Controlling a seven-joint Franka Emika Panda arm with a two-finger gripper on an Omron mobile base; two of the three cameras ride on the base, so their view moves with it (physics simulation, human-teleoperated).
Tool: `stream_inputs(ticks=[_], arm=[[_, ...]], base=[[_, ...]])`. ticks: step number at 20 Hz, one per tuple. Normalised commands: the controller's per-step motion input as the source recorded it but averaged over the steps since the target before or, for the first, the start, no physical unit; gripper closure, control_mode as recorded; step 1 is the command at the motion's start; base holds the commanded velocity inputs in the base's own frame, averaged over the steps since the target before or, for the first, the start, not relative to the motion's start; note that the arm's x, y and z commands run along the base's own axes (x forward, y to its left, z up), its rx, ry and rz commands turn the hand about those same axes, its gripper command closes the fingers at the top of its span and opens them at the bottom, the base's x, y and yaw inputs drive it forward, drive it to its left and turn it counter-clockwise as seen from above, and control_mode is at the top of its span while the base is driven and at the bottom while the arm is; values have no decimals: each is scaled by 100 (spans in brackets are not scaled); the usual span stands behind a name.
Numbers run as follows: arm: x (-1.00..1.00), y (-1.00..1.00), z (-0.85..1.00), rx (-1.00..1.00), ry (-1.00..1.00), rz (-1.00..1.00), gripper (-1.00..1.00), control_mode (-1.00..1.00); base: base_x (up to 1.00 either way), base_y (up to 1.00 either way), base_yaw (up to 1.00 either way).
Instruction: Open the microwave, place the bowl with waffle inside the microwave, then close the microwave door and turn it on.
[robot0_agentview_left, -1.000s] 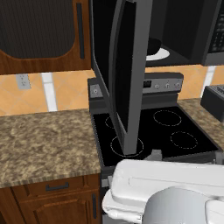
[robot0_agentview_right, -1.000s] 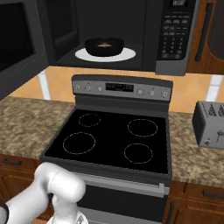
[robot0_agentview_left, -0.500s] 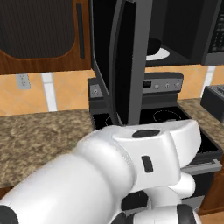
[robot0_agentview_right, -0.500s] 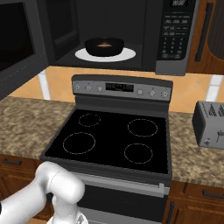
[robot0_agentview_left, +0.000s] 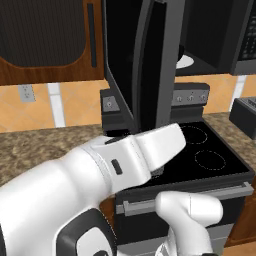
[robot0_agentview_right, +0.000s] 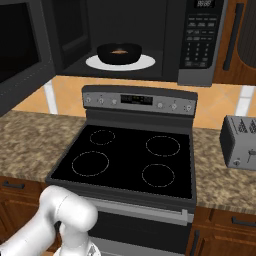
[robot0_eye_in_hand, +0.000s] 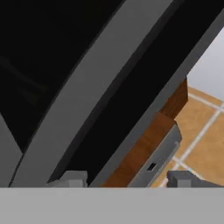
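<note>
The microwave (robot0_agentview_right: 172, 35) hangs above the stove with its microwave door (robot0_agentview_right: 20, 47) swung wide open to the left. Inside, the black bowl (robot0_agentview_right: 119, 54) sits on a white turntable plate (robot0_agentview_right: 145, 63), and the golden waffle (robot0_agentview_right: 119, 50) lies in it. From the left base view the door (robot0_agentview_left: 150, 65) shows edge-on, with my white arm (robot0_agentview_left: 100, 180) rising in front of it. My gripper (robot0_eye_in_hand: 127, 180) is open, nothing between its fingertips (robot0_eye_in_hand: 72, 178), close to the door's dark glass and a grey frame strip (robot0_eye_in_hand: 65, 92).
A black stove (robot0_agentview_right: 130, 160) with four rings stands below the microwave, its control strip (robot0_agentview_right: 137, 99) behind. A grey toaster (robot0_agentview_right: 240, 142) sits on the speckled counter (robot0_agentview_right: 220, 175) to the right. The button panel (robot0_agentview_right: 200, 35) is on the microwave's right edge. Wooden cabinets (robot0_agentview_left: 45, 40) flank it.
My arm has swung up in the left base view and now covers the lower stove and counter. The bowl and waffle have not moved, but the open door has swung a little toward closed.
</note>
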Motion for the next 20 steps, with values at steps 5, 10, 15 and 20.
stream_inputs(ticks=[5, 10, 15, 20], arm=[[6, 4, -23, -17, -15, -14, -100, -100], [-3, 31, -4, -6, -16, -10, -100, -100], [10, 22, -6, 0, -21, 0, -100, -100], [-26, 38, -2, 0, -17, 2, -100, -100]], base=[[0, 0, 0], [0, 0, 0], [0, 0, 0], [0, 0, 0]])
